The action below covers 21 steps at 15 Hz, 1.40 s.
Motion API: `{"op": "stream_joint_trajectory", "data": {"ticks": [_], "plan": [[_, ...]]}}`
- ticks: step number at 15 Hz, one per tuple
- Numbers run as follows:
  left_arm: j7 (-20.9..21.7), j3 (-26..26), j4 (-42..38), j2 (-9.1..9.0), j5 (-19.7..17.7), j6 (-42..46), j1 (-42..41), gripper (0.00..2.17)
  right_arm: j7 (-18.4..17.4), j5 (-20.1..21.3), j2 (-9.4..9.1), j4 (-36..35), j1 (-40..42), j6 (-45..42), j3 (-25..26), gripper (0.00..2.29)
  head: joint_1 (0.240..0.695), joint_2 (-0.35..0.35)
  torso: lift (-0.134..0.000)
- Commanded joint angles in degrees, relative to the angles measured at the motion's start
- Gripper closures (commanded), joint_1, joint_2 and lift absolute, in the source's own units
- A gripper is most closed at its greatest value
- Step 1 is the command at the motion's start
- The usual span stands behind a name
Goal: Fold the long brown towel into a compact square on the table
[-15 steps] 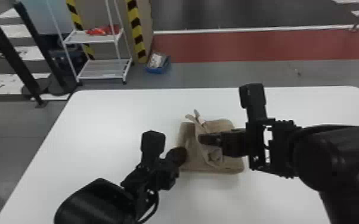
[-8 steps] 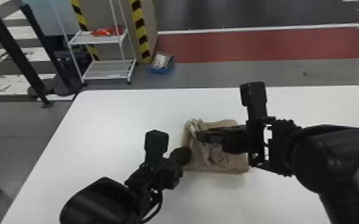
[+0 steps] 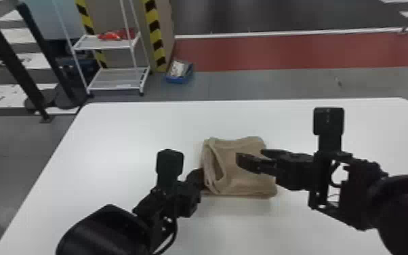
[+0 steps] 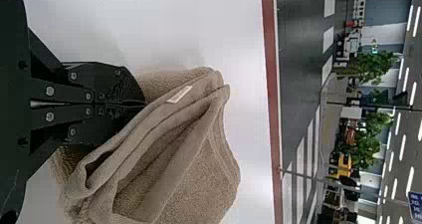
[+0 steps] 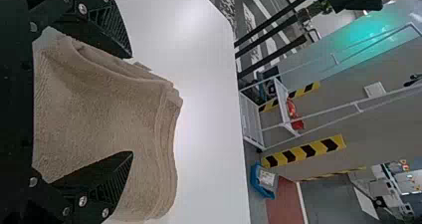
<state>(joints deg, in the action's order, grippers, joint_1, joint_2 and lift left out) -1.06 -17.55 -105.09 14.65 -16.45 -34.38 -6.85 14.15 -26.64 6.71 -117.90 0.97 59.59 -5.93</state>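
Towel (image 3: 244,184), folded; left jaws together, right jaws wide; loose left-side layers (image 3: 210,171) could spring open if snagged.

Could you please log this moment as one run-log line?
towel: folded on table, left-side layers gaping | left gripper: shut at towel's left edge | right gripper: open over towel

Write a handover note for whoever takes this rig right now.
Left gripper: shut at the left edge of the towel; can't tell if it pinches cloth.
Right gripper: open, over the towel's right part.
Done: towel folded into a small, roughly square bundle on the table.
Left: probably flatten the loose left-side folds, then back both grippers off.
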Motion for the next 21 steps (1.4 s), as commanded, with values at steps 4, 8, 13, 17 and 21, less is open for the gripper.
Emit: {"op": "stream_joint_trajectory", "data": {"ticks": [4,8,13,17,21], "plan": [[0.0,0.7,-1.3,0.2,-0.6,0.0,-1.2,1.45,6.3,-0.1,2.78,-10.5,12.5,-1.4,7.4,2.17,0.695,0.031,-0.128],[0.1,1.3,-1.4,0.2,-0.7,0.0,-1.5,1.45,9.1,1.4,2.78,-11.0,18.5,-5.1,7.3,2.2,0.695,0.018,-0.128],[0.1,1.3,-1.4,0.2,-0.8,0.1,-1.4,1.45,10.2,4.6,2.69,-5.8,18.5,-6.4,5.6,2.2,0.695,0.025,-0.128],[0.2,1.5,-1.4,0.2,-1.4,0.0,-1.2,1.45,10.2,5.9,2.6,2.0,12.9,-7.9,4.0,2.2,0.695,0.021,-0.128],[0.5,1.7,-3.2,0.29,-2.2,0.0,-1.9,1.45,9.1,6.5,2.25,9.4,6.2,-8.6,1.4,2.2,0.695,0.021,-0.128]]}}
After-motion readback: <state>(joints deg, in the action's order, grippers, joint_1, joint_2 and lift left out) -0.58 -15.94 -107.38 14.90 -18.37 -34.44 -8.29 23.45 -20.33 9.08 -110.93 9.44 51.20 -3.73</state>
